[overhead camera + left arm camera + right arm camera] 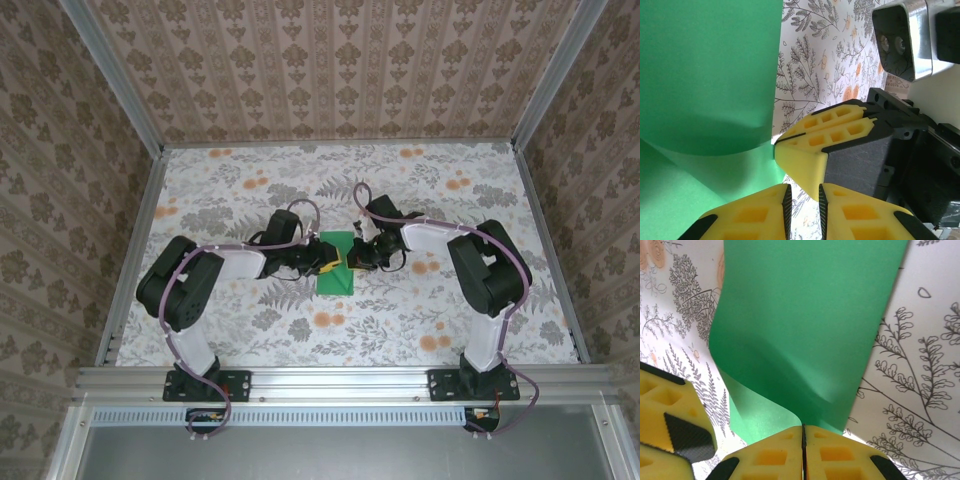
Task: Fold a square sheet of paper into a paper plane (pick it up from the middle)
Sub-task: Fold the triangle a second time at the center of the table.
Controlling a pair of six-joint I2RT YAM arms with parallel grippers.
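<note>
The sheet of paper (338,280) (705,75) (810,315), bright green, lies at the middle of the flowered surface (450,200) (820,60) (920,365), between the two arms. From above it reads as a narrow upright strip rather than a full square. Up close it is doubled over: an upper layer curls in a soft, uncreased bend above a lower layer that lies flat (the bend throws a darker band of shadow across the green). The right hand (355,258) (782,145) (803,432) has its yellow fingers pressed together on the paper's edge, right at the bend, and in its own wrist view the green runs straight into the seam between them. The left hand (328,263) (803,190) sits just beside it, at the paper's left side. Its fingers stand slightly apart, with a thin slit through which the flowered surface shows, and I see no paper caught in that slit. One of its fingers (670,420) shows at the lower left of the right wrist view, near the paper. Both arms reach inward from their bases at the near metal rail (340,380), and patterned walls (300,70) enclose the surface.
</note>
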